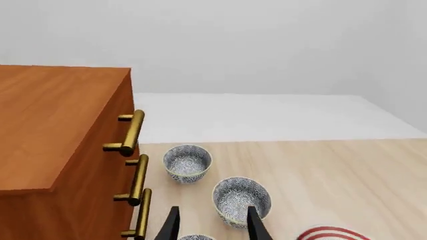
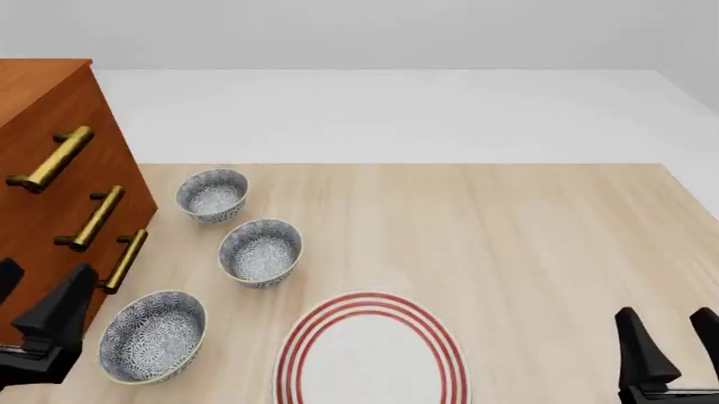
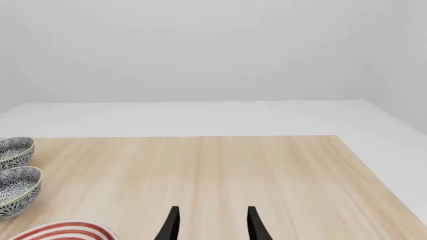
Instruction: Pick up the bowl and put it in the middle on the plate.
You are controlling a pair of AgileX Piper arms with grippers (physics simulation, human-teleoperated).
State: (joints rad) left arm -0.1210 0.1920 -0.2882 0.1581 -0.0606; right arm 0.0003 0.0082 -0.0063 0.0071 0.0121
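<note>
Left wrist view: the left claw (image 1: 213, 225) is open above the bench (image 1: 333, 170), three patterned bowls ahead.

Front view: which one is the bowl, I cannot tell; all three stand left of the plate (image 2: 372, 353).

Right wrist view: the right claw (image 3: 211, 224) gapes, empty.

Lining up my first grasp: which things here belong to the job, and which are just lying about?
Job: red-ringed plate; one patterned bowl, though I cannot tell which of near bowl, middle bowl and far bowl.
Lying about: the two remaining bowls; wooden drawer cabinet with brass handles.
</note>
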